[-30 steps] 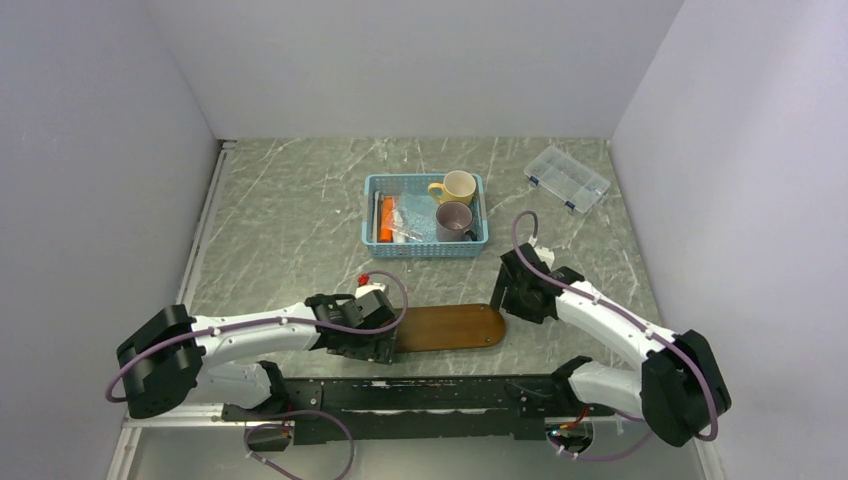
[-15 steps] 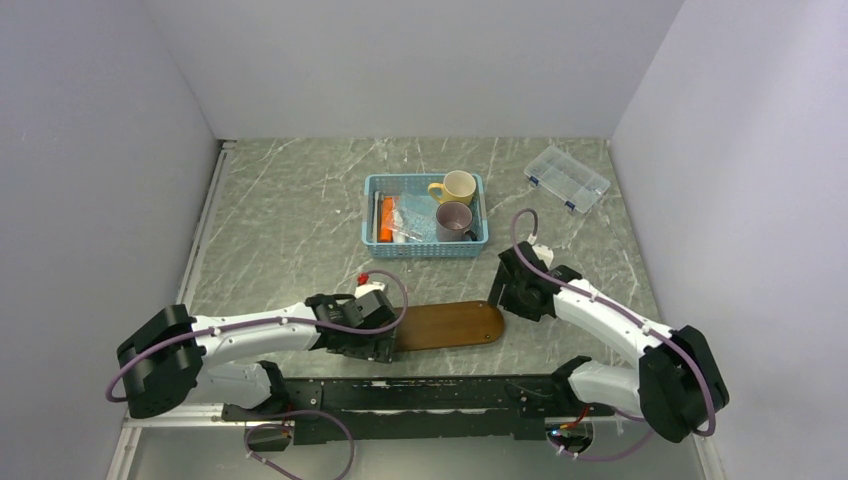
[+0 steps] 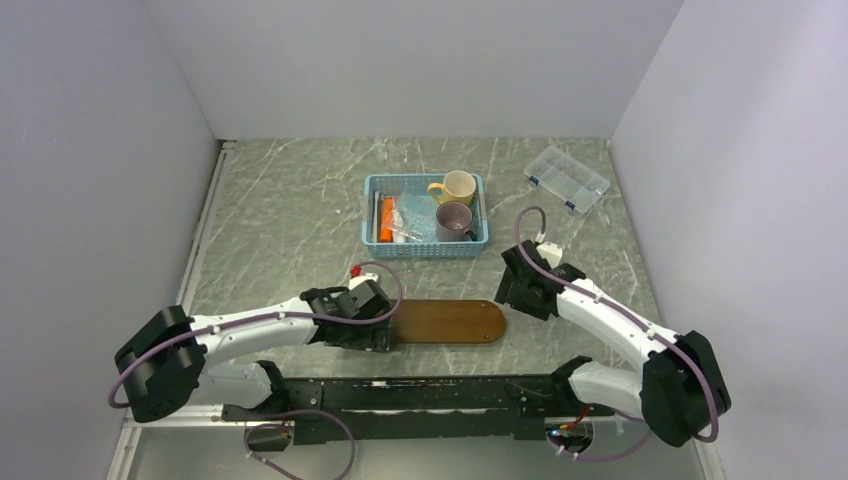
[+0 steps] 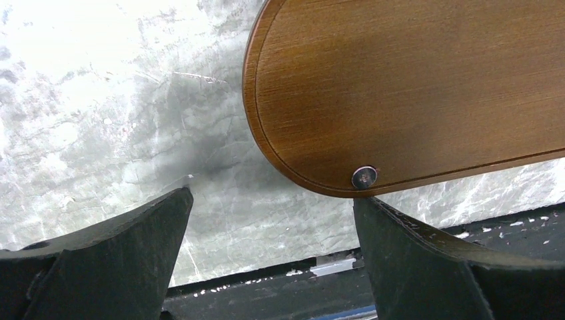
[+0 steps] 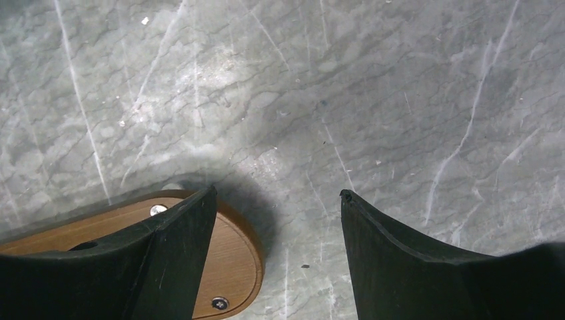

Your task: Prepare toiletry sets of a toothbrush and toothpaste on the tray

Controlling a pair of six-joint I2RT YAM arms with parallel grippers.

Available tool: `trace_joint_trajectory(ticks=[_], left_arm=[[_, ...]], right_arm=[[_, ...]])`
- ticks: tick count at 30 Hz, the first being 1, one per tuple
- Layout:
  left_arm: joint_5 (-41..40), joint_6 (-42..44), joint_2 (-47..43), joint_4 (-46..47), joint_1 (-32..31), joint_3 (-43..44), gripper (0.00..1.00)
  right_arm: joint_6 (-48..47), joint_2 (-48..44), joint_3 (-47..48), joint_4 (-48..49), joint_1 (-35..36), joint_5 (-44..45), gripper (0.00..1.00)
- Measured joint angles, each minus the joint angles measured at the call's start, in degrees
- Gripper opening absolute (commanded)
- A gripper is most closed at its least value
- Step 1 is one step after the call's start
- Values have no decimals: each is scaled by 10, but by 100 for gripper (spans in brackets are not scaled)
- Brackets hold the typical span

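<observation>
The dark wooden tray (image 3: 450, 322) lies bare near the table's front edge, between both arms. My left gripper (image 3: 383, 336) stands open at its left end; in the left wrist view the tray's rounded end (image 4: 413, 93) lies just beyond the gripper (image 4: 273, 197), and nothing is between the fingers (image 4: 100, 253). My right gripper (image 3: 504, 297) hangs open over the tray's right end (image 5: 230, 267), with part of that end and marble under the gripper's gap (image 5: 278, 192). An orange toothpaste (image 3: 386, 220) and a thin dark toothbrush (image 3: 376, 215) lie in the blue basket (image 3: 425, 248).
The basket also holds a yellow cup (image 3: 458, 187), a grey cup (image 3: 455, 220) and clear packets (image 3: 408, 222). A clear compartment box (image 3: 567, 178) sits at the far right. The black rail (image 3: 420, 392) runs along the near edge.
My left wrist has shifted a little away from the near edge, and the tray now lies slightly straighter. The right arm has barely moved. Both grippers stay open.
</observation>
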Motion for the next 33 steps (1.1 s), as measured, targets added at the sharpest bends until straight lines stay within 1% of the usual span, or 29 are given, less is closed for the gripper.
trace_joint_trajectory(ticks=[9, 16, 26, 33], left_arm=[[-2, 11, -27, -1, 14, -10, 99], [-11, 26, -106, -36, 15, -2, 99], [-36, 83, -177, -88, 22, 89, 99], [-35, 175, -187, -114, 92, 187, 99]], right_arm=[[-1, 21, 7, -4, -6, 2, 71], [-28, 21, 85, -23, -6, 14, 70], [-97, 35, 194, -26, -6, 8, 68], [-137, 92, 273, -24, -6, -21, 65]])
